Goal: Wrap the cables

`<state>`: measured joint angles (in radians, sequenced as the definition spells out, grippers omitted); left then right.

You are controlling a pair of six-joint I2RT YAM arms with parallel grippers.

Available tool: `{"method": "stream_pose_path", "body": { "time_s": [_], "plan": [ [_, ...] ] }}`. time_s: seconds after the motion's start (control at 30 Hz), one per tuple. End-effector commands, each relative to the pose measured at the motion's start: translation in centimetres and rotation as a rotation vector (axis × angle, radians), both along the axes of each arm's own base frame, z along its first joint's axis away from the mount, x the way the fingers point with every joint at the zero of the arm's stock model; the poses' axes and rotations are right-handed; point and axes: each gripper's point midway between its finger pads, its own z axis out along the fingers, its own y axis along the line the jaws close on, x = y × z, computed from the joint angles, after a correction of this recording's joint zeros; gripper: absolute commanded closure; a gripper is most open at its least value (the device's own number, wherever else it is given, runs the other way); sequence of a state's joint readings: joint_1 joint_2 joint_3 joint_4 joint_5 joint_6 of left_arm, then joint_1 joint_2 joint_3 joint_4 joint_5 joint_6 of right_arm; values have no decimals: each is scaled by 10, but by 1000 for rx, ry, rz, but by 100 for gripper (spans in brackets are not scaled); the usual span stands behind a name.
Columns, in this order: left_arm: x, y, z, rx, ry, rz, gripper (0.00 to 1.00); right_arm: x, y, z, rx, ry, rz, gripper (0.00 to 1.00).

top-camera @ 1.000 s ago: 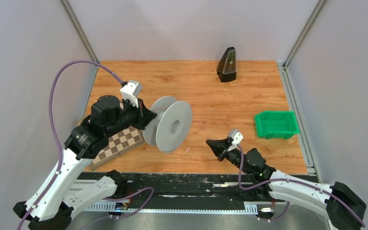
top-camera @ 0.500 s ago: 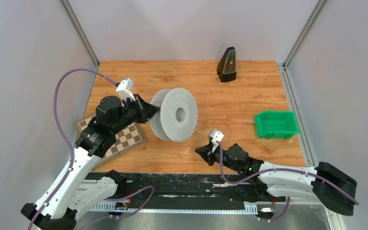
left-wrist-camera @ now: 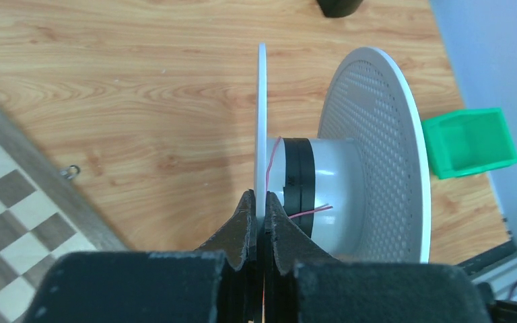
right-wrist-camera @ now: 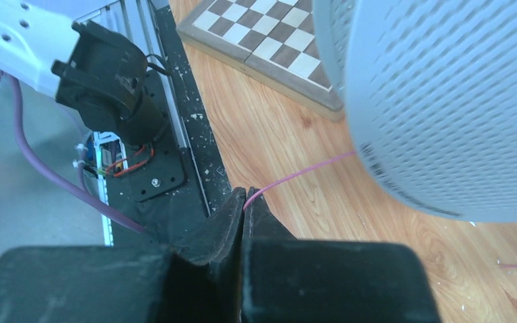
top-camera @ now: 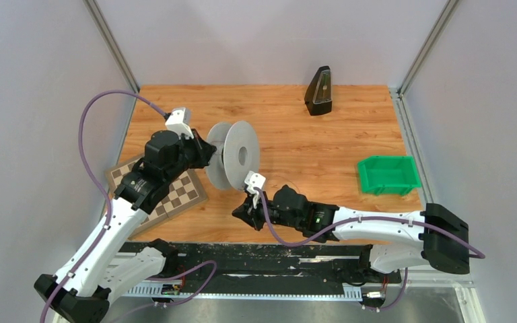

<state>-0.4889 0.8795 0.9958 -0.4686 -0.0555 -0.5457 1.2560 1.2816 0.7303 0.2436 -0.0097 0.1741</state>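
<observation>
The right pincer (right-wrist-camera: 244, 195) is pressed fully together on a thin pink cable (right-wrist-camera: 303, 172). The strand leaves its tips and runs ahead and to the right, toward the grey spool (right-wrist-camera: 444, 101) looming just beyond. Holding the strand low on the near side of the reel looks meant to keep it taut and guide it onto the drum. Ahead and to the left of this pincer lies the chessboard (right-wrist-camera: 269, 40), which plays no part. The left pincer (left-wrist-camera: 260, 202) is clamped tight on the rim of the spool's near flange (left-wrist-camera: 262, 121). This stands the reel on edge, so the core (left-wrist-camera: 323, 195) just past its tips, with a pink strand across it, is free to take more. Farther off to its right sits the green bin (left-wrist-camera: 471, 141), and farthest ahead a black metronome (top-camera: 320, 91).
</observation>
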Motion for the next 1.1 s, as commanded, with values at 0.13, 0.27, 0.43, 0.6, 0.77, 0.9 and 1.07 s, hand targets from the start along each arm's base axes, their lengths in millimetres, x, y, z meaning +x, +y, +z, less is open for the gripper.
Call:
{"method": "stream_pose_path", "body": {
  "time_s": [0.13, 0.27, 0.43, 0.6, 0.77, 0.9, 1.07],
  "plan": [
    [3, 11, 17, 100, -147, -22, 100, 1, 7, 56, 45, -4, -1, 100],
    [-4, 4, -2, 140, -118, -99, 100, 2, 12, 65, 6, -33, 22, 99],
    [-7, 8, -23, 224, -80, -136, 100, -19, 16, 66, -11, -6, 154, 98],
    [-17, 1, -20, 296, -199, -273, 100, -24, 14, 74, -9, -28, 207, 100],
    [-35, -13, -24, 334, -228, -441, 100, -9, 4, 94, -23, -116, 170, 100],
    [-44, -19, -21, 345, -253, -520, 100, 12, -9, 101, -46, -174, 117, 100],
    [-52, -25, -23, 347, -271, -592, 100, 27, -22, 114, -35, -199, 73, 100]
  ]
}}
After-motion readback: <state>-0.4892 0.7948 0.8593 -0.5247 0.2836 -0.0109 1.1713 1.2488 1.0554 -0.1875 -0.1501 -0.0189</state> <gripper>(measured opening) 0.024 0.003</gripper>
